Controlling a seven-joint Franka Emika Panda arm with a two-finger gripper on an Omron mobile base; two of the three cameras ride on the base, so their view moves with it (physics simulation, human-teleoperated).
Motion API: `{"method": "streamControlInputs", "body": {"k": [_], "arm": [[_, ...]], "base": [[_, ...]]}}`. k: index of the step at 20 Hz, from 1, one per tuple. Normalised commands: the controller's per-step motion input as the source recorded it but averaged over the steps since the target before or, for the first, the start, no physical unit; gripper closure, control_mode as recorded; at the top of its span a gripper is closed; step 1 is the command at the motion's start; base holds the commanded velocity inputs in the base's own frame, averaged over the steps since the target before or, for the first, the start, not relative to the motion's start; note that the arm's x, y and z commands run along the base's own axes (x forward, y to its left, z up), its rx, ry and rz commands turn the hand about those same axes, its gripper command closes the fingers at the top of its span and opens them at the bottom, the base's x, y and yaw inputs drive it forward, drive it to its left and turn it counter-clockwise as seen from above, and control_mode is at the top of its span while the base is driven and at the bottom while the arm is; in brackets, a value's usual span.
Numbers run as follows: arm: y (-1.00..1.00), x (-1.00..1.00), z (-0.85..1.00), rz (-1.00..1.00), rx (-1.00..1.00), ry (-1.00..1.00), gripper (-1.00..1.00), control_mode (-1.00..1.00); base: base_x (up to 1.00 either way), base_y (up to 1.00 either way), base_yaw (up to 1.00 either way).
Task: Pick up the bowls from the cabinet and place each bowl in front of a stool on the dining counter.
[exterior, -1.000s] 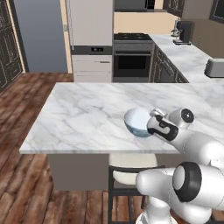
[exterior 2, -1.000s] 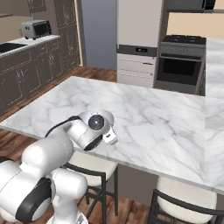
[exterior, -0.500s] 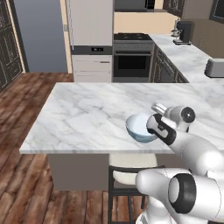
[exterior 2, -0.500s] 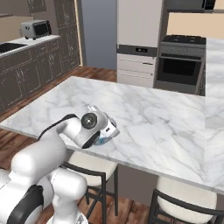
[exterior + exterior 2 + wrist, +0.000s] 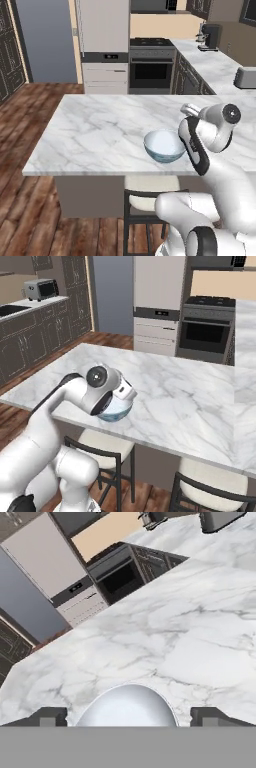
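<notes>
Hand view: bowl [image 5: 127,706] sits low and centred between the two finger tips [image 5: 46,716]; tips stand wide apart, clear of the rim on either side; pale marble runs away beyond it
Jaws: gripper [image 5: 128,718] apart, nothing held; a second ago they were shut on the bowl's rim, so the release has just happened
Change: in the left base view the hand has also drawn back and up a little from the bowl [image 5: 164,145]; bowl has stayed put on the table [image 5: 95,135]
Meaning: I judge this bowl as placed; the step in hand is the retreat, and the next is the trip back to the cabinet for the other bowl, if it is not yet set down
Bowl place: near edge of the table, upright on its foot; right base view shows the bowl [image 5: 114,411] partly hidden behind the wrist, just right of it
Stool: cream seat [image 5: 142,192] directly below the near edge under the bowl in the left base view; same stool [image 5: 101,445] under the bowl in the right base view; a second stool [image 5: 217,484] to the right has bare table [image 5: 190,401] in front of it
Bowl contents: empty, plain pale inside
Risk: bowl close to the near edge; a careless withdrawal could nudge it
</notes>
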Motion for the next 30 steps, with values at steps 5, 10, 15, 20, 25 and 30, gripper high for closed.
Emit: {"method": "streamControlInputs", "body": {"k": [5, 10, 15, 20, 25, 30], "arm": [[0.31, -1.00, 0.28, 0.25, 0.00, 0.12, -1.00, -1.00], [0.25, -0.93, 0.55, 0.20, -0.09, 0.13, -1.00, -1.00], [0.18, -0.78, 0.56, 0.09, -0.13, 0.03, -1.00, -1.00], [0.08, -0.13, 0.06, 0.01, -0.03, 0.01, -1.00, 1.00], [0.00, 0.00, 0.00, 0.00, 0.00, 0.00, -1.00, 1.00], [0.00, 0.00, 0.00, 0.00, 0.00, 0.00, -1.00, 1.00]], "base": [[0.00, 0.00, 0.00], [0.00, 0.00, 0.00], [0.00, 0.00, 0.00], [-0.28, 0.54, 0.04], [-0.02, 0.95, 0.00], [0.13, 1.00, -0.03]]}}
